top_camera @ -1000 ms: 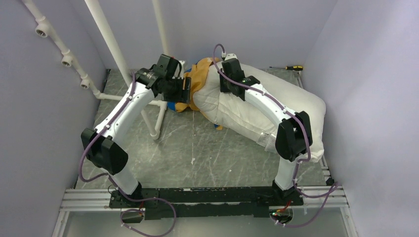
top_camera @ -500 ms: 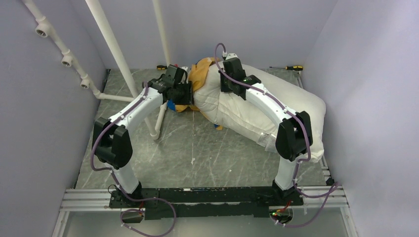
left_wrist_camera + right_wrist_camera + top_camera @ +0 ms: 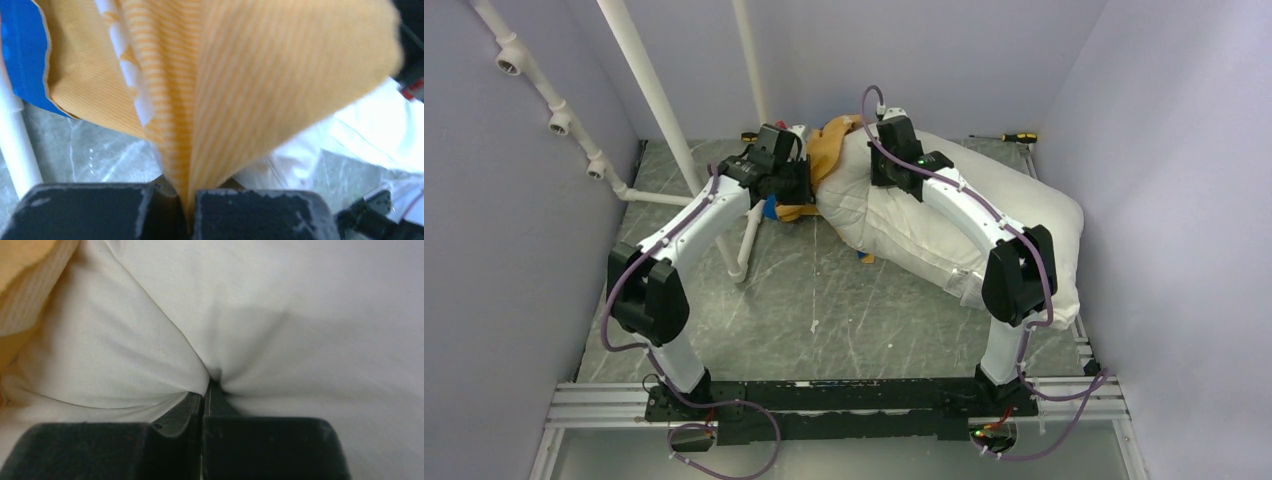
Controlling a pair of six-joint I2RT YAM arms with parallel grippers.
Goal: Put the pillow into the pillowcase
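Left hand [image 3: 186, 201] clenched on a yellow pillowcase [image 3: 240, 85] fold. Right hand [image 3: 206, 392] pinching pillow [image 3: 310, 310] fabric. Pillowcase bunched against pillow's far-left end on counter [image 3: 824, 300].

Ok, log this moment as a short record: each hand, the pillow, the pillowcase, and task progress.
left hand: shut on the thin yellow-orange and blue fabric pillowcase, pinching a fold
right hand: shut on the plump white stuffed pillow, pinching its cover
pillow end: at the pillowcase, far side of the grey marbled table
progress: most of the pillow lies outside the case
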